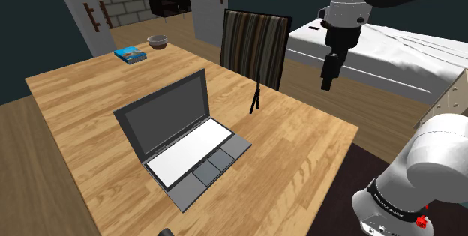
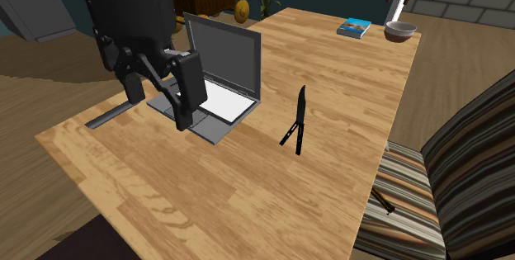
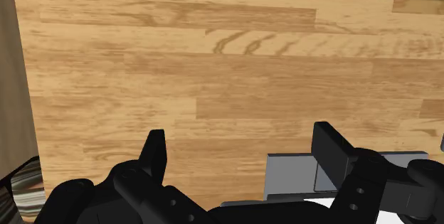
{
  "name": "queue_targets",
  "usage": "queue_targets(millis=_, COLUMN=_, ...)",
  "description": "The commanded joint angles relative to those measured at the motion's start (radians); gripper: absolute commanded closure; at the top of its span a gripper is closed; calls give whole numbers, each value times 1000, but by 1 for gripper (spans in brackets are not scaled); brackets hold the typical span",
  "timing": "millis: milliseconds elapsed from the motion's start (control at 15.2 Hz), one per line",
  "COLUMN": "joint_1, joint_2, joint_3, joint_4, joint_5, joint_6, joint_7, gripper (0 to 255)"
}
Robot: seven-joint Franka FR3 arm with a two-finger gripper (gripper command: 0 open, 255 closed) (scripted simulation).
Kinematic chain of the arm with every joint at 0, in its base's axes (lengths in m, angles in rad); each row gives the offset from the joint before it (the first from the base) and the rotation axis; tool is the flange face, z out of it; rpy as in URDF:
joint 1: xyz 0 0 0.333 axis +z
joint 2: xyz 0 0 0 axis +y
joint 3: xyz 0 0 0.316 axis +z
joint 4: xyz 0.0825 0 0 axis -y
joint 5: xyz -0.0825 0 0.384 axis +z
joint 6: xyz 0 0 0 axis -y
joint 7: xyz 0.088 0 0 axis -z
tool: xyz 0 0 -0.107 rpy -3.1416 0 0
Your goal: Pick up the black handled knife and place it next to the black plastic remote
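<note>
The black knife (image 1: 255, 96) (image 2: 297, 122) stands propped on its folded handle on the wooden table (image 1: 90, 115), to the right of the laptop in the shoulder view. A dark, slim remote (image 2: 111, 116) lies by the table edge beside the laptop's keyboard; it peeks in at the bottom of the shoulder view (image 1: 165, 232). My gripper (image 1: 328, 83) (image 2: 158, 110) (image 3: 240, 141) hangs open and empty, high above the table, to the right of the knife in the shoulder view and well apart from it. Bare table planks lie between its fingers (image 3: 153, 151).
An open grey laptop (image 1: 180, 133) (image 2: 219, 77) (image 3: 292, 176) takes the table's middle. A blue book (image 1: 131, 53) and a small bowl (image 1: 157, 41) sit at the far corner. A striped chair (image 1: 253, 43) stands against the table, a bed (image 1: 390, 51) behind it.
</note>
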Motion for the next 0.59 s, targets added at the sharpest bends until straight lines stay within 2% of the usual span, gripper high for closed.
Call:
queue_targets(millis=0, joint_1=0, joint_2=0, joint_3=0, joint_4=0, joint_5=0, joint_6=0, joint_7=0, gripper=0)
queue_targets(millis=528, joint_1=-26, joint_2=417, joint_3=11, joint_4=236, joint_5=2, joint_6=66, joint_7=70, gripper=0)
